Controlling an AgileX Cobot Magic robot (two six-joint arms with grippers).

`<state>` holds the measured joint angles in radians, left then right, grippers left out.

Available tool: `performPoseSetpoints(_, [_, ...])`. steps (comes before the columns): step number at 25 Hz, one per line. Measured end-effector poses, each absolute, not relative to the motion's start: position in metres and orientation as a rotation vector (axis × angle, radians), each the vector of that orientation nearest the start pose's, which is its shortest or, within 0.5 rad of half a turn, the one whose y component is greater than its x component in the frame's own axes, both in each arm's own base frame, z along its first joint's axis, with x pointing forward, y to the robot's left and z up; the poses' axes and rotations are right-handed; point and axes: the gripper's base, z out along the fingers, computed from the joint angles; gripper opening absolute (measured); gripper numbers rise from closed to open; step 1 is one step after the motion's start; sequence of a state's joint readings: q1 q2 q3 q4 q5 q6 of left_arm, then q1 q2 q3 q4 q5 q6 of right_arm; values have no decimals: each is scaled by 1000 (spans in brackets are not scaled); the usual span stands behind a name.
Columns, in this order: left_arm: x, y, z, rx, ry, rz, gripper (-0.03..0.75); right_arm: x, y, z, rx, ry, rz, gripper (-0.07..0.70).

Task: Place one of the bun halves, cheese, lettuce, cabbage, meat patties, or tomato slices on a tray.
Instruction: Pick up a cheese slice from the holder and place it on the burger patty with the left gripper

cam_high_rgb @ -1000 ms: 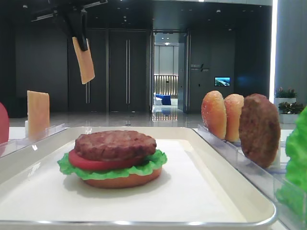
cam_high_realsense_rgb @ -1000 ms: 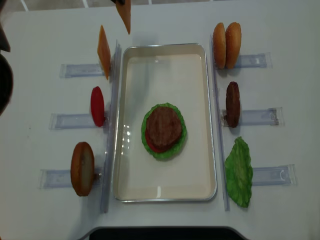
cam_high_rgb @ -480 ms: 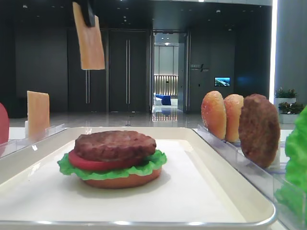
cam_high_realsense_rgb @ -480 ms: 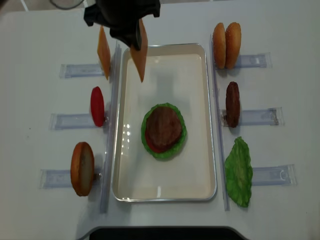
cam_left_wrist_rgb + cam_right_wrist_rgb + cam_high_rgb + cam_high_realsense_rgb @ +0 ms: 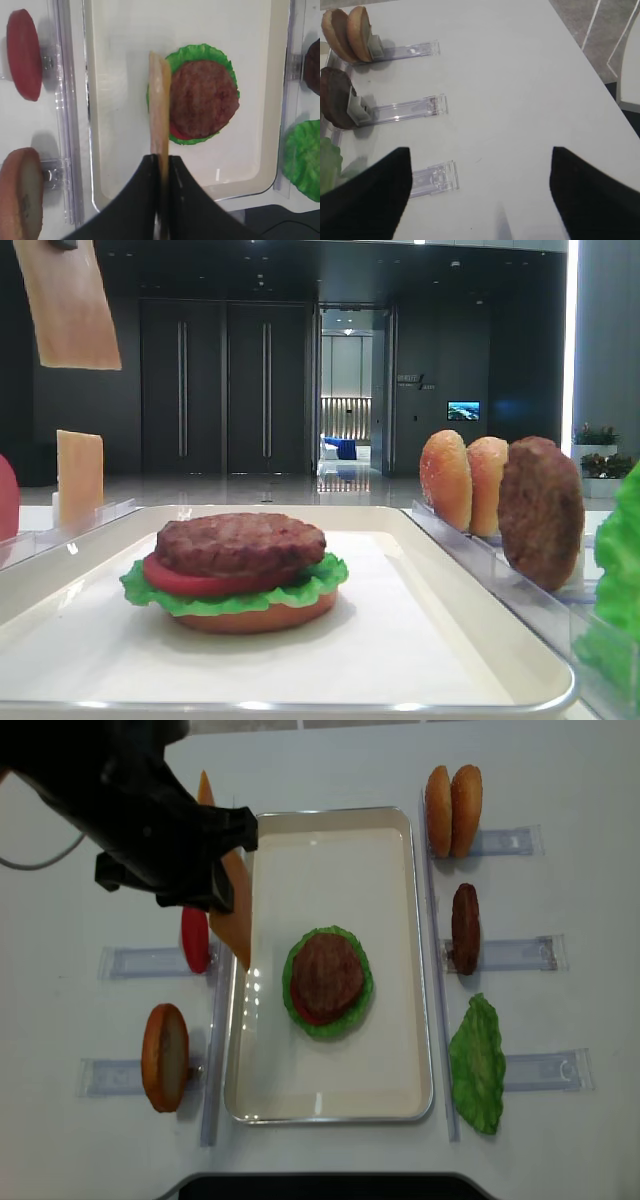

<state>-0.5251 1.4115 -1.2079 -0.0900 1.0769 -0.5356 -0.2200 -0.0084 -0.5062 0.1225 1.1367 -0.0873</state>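
Observation:
My left gripper is shut on a thin pale orange cheese slice, which hangs edge-on above the cream-white tray. From overhead the cheese sits over the tray's left rim, just left of the stack. The stack is a brown meat patty on a tomato slice, lettuce and a bun half. In the low view the cheese floats high at upper left. My right gripper is open over bare table, nothing between its fingers.
Clear racks flank the tray. Left side: a second cheese slice, a tomato slice, a bun half. Right side: two bun halves, a patty, a lettuce leaf.
The left arm has carried the cheese from beyond the tray's far end forward along its left side, closer to the stack. The right gripper was already open and has not moved.

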Motion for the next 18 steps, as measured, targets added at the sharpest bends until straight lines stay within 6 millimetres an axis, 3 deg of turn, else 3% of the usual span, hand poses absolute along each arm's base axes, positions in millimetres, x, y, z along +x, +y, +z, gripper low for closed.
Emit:
performPoseSetpoints(10, [235, -165, 275, -54, 2700, -765, 24, -8, 12, 273, 127, 2096, -37, 539])
performPoseSetpoints(14, [233, -172, 275, 20, 2650, -890, 24, -8, 12, 273, 127, 2096, -37, 539])
performPoseSetpoints(18, [232, -173, 275, 67, 2643, -901, 24, -8, 12, 273, 127, 2096, -37, 539])
